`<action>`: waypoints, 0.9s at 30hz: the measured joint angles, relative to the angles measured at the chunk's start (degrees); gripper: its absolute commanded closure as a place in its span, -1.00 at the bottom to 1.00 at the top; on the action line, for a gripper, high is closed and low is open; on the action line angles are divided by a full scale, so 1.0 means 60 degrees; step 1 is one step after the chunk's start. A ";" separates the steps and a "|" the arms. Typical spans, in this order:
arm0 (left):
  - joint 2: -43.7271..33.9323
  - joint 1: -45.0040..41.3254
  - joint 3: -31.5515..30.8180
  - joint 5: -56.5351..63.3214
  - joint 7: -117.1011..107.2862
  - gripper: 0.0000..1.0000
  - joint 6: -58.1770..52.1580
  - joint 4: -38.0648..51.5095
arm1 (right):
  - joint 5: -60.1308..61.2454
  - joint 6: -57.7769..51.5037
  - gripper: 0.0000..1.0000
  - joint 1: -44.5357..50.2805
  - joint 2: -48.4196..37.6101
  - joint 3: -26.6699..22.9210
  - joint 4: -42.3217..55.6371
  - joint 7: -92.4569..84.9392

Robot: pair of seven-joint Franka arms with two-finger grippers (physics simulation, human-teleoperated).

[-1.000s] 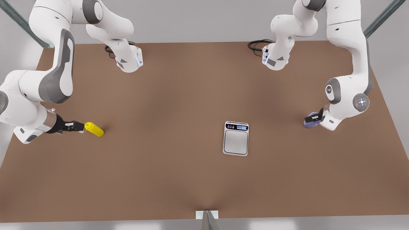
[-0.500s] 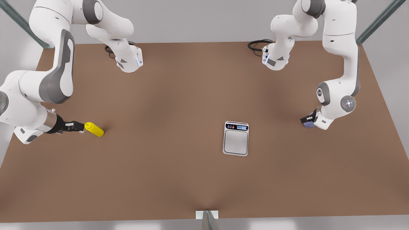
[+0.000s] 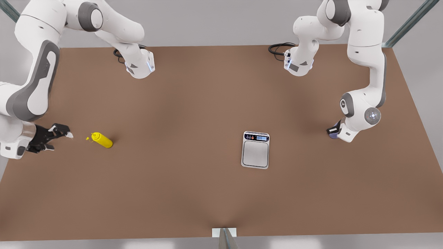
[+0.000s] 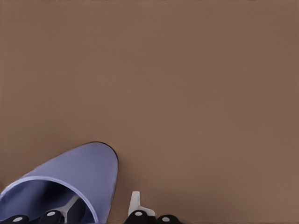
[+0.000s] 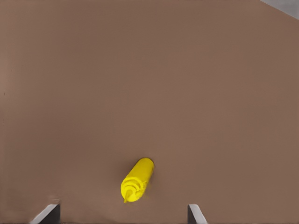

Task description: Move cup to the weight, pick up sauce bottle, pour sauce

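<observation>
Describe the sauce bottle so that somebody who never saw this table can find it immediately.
On the brown table, look toward the front view's left side, far from the silver scale near the middle. The sauce bottle stands there upright, apart from the open right pincer, nozzle up. It is the only bright yellow thing, a small cylinder with a pointed tip.

A matt brown worktop [image 3: 193, 193] is shown; the weight [image 3: 255, 154] is plated in brushed steel; the sauce bottle [image 3: 101, 140] appears as smooth yellow plastic.
</observation>
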 measured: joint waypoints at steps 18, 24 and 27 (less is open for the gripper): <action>-0.0015 -0.0001 0.0008 0.0620 -0.0047 0.57 0.0674 -0.0285 | 0.7002 0.3660 -1.00 -0.3615 0.1523 0.0003 -0.6138 -1.3694; -0.0401 -0.0226 0.0039 0.0959 -0.0049 0.55 0.1016 -0.0188 | 0.7387 0.3512 -1.00 -0.3423 0.2098 0.0254 -0.5888 -1.3755; -0.0422 -0.0243 -0.0019 0.0960 -0.0045 0.57 0.1078 -0.0176 | 0.7531 0.3565 -1.00 -0.3423 0.2205 0.0576 -0.5859 -1.3740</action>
